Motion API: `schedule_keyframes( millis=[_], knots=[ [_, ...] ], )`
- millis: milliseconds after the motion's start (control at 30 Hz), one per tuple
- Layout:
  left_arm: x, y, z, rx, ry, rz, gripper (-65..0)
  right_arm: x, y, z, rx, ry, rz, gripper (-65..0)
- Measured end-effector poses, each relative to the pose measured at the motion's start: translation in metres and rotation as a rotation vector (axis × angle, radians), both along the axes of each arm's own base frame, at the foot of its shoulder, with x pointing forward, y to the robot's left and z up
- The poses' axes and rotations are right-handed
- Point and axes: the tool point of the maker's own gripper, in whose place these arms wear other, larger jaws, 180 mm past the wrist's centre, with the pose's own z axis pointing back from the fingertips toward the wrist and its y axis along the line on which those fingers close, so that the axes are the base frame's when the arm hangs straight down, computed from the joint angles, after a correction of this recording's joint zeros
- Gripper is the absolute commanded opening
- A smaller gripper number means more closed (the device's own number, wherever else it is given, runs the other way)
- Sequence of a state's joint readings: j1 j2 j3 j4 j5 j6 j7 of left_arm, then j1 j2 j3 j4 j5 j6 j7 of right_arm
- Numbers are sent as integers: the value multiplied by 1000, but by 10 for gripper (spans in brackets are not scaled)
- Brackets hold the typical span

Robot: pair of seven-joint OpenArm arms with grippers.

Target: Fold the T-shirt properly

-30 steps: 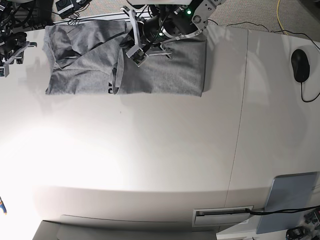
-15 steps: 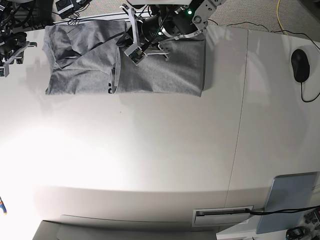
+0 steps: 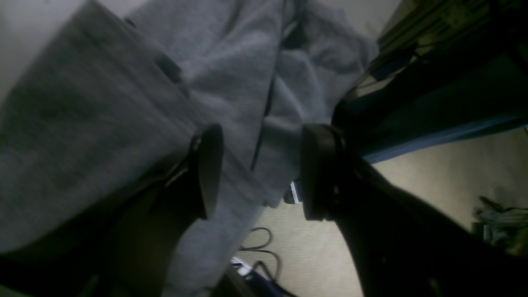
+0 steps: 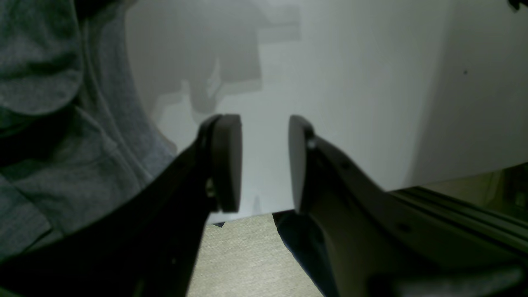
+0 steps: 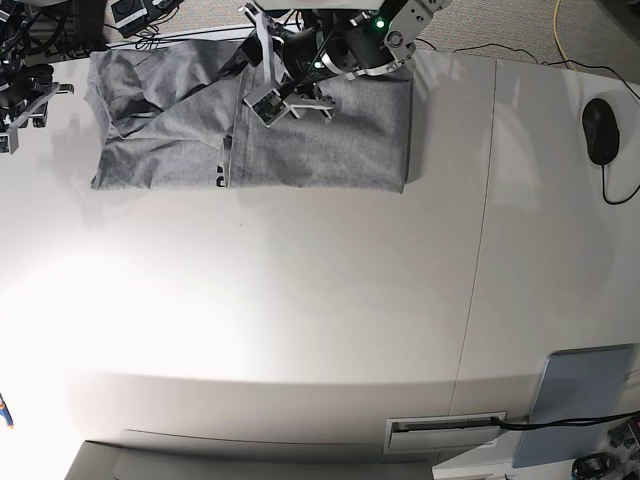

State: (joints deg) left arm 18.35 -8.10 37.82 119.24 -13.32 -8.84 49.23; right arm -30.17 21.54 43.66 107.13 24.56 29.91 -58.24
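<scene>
Since a second ago the raised fold has dropped flat onto the heather-grey cotton T-shirt (image 5: 300, 135), lying at the white table's (image 5: 330, 300) far edge. Left gripper (image 5: 272, 98) hovers above, jaws apart and empty; right gripper (image 5: 22, 115), jaws apart, waits beside the shirt.

Left gripper (image 5: 268, 92) has hardly shifted from where it was 1.0 s ago; its jaws have opened since. Jaws stand apart in the left wrist view, nothing between the pads (image 3: 208, 169).

T-shirt (image 5: 330, 150): the raised fabric loop seen 1.0 s and 0.5 s ago near the black lettering (image 5: 221, 181) is down. That flap now lies flat, leaving a straight vertical fold edge just right of the lettering. Near hem line reads straighter than before.
</scene>
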Motion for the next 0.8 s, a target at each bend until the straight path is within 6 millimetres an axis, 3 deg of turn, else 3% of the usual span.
schedule_keyframes(
  millis=[133,233,333,500,567,733,800],
  knots=[
    [27,17,-6,108,-95,84,-339,-1,0,-1,0,8,-2,-454],
    [37,22,-6,146,-134,102,-339,0,2,-1,16,-1,-1,-453],
    [37,24,-7,152,-139,96,-339,8,20,-1,94,-34,65,-418],
    [34,28,-12,180,-130,81,-339,23,54,7,255,-130,162,-291],
    [35,29,-12,185,-135,83,-339,26,63,6,288,-139,183,-285],
    [38,33,-14,214,-154,90,-339,24,64,-4,322,-99,101,-285],
    [37,32,-14,213,-152,88,-339,33,60,-4,331,-116,82,-285]
  ],
)
